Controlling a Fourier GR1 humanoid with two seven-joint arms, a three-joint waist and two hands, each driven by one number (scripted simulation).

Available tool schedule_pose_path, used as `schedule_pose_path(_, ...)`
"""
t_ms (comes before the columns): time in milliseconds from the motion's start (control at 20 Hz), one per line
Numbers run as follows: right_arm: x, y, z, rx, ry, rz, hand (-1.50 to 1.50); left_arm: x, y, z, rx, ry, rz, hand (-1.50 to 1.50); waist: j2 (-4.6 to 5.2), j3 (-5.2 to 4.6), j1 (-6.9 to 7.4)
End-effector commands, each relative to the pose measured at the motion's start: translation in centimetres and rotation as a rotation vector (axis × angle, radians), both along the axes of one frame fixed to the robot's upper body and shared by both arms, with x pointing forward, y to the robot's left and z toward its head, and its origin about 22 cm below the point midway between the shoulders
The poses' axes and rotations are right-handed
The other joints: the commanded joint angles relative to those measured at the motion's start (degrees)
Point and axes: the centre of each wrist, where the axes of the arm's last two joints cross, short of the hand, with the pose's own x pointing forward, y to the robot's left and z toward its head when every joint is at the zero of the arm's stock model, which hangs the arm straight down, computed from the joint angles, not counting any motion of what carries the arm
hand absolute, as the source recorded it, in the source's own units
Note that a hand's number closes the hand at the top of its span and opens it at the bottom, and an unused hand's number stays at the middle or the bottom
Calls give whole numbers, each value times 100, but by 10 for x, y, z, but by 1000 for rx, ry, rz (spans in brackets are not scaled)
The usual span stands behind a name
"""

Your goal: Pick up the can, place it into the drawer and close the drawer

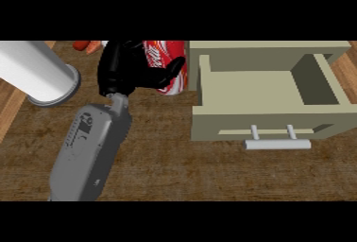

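My left hand (129, 64) is wrapped round the can (166, 66), fingers curled over its left side and my thumb reaching across the red label toward the right, so the hand is clamped on it. The can shows red with white lettering, and much of its left half is hidden behind my black palm. I cannot tell whether its base touches the bench (174, 170) or is lifted clear of it. My grey forearm (87, 146) runs down from the wrist to the lower left edge of the view.

Just right of the can, close beside my thumb, stands the drawer (268, 127), pulled open with its pale beige interior showing bare. Its left wall is nearest the can. The front panel faces me, and a light grey bar handle (277, 144) sticks out from it on two short posts. The can is outside the drawer, beside its left wall.

To the left of my hand stands a tall white cylinder (38, 71) with a grey rim at its foot. Behind my hand, at the far edge, an orange-red object (86, 46) peeks out, too hidden to name.
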Motion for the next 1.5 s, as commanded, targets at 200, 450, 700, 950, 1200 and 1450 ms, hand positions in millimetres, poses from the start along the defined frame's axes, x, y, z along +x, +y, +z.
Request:
schedule_pose_path(200,3,15,1,-2,-6,18,-150,22,-37,38,26,5,-1,150,5,1,-20)
schedule_pose_path(450,-2,-6,-2,-3,-20,33,-150,38,-69,50,32,-6,-1,150,15,2,-121)
schedule_pose_path(700,1,7,0,5,-16,30,-150,46,-83,29,45,4,14,150,43,1,-204)
schedule_pose_path(950,-1,8,1,-10,-8,27,-150,44,-110,62,58,5,-5,150,20,3,-180)
schedule_pose_path(1200,20,3,0,11,-25,40,-150,53,-119,54,73,13,14,150,75,7,-311)
schedule_pose_path(1450,17,12,1,-2,-18,34,-150,52,-134,70,86,28,-1,150,46,7,-252)
